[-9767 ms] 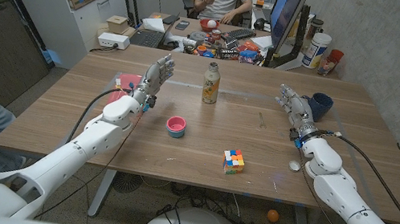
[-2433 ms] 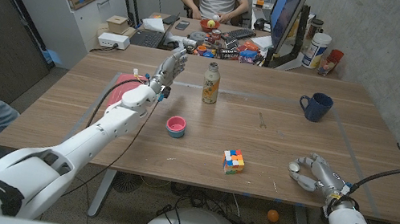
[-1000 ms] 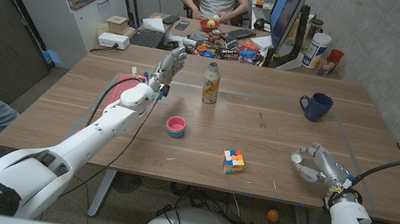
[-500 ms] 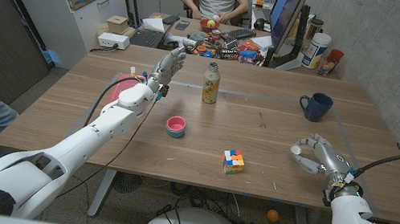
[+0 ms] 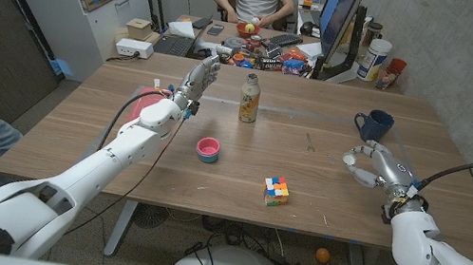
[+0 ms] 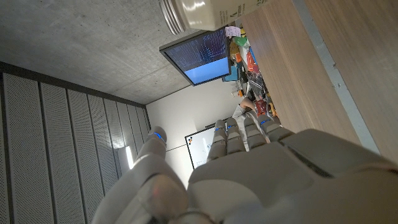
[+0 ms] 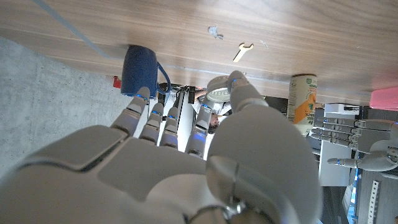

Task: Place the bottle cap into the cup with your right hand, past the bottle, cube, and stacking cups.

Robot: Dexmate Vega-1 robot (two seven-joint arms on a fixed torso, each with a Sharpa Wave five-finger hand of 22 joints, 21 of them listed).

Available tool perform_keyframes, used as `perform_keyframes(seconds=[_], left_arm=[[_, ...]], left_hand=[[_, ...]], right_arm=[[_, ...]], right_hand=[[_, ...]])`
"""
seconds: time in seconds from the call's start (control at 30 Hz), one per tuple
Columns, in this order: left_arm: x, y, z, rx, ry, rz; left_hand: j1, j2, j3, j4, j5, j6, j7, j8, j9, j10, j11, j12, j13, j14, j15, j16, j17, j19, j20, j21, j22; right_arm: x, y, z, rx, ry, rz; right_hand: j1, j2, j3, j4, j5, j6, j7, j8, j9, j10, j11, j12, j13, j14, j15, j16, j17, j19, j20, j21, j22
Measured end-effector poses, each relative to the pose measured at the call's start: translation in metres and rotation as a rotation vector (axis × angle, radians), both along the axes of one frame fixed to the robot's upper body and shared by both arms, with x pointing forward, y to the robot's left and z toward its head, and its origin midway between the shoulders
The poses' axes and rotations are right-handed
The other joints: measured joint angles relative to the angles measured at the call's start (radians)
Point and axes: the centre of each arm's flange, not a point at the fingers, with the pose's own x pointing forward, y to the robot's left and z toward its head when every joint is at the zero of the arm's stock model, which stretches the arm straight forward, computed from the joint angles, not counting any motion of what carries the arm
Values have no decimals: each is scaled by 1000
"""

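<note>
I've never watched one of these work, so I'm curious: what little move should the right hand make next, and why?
Probably carry on toward the blue cup. The right hand seems to pinch the white cap in its fingers, above the table and short of the cup. The cup stands open with nothing between, so a short move forward would bring the cap over its mouth.

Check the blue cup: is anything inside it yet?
From the head view the blue cup shows only a dark opening; its bottom is hidden by the wall. The white cap is pinched in the right hand, short of the cup.
</note>
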Motion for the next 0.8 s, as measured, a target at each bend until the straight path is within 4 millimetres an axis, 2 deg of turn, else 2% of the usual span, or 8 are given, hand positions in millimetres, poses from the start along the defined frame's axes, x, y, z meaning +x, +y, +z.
perform_keyframes(seconds=[0.23, 0.47, 0.8], left_arm=[[-3, 0, 0, 16, -3, 7], [-5, 1, 0, 26, -5, 12], [-9, 2, -2, 33, -3, 16]], left_hand=[[0, 0, 0, 0, 0, 0, 0, 0, 0, 0, 0, 0, 0, 0, 0, 0, 0, 0, 0, 0, 0], [0, 0, 0, 0, 0, 0, 0, 0, 0, 0, 0, 0, 0, 0, 0, 0, 0, 0, 0, 0, 0], [0, 0, 0, 0, 0, 0, 0, 0, 0, 0, 0, 0, 0, 0, 0, 0, 0, 0, 0, -4, 0]], right_arm=[[7, 1, 15, -12, -31, 2], [13, 1, 35, -27, -60, 2], [22, -4, 60, -36, -100, -8]], right_hand=[[-2, 3, -3, 3, -1, 6, 8, 6, 0, 11, 0, 0, 0, 9, 1, 0, 0, 9, 2, 0, 0], [3, 22, -5, 3, -1, 6, 8, 6, 0, 24, -2, 8, 0, 22, 0, 7, 0, 10, 3, 0, 0], [9, 32, -12, -4, -9, 6, 8, 7, 0, 49, -6, 8, 0, 39, -7, 7, -3, 25, 3, 0, 0]])
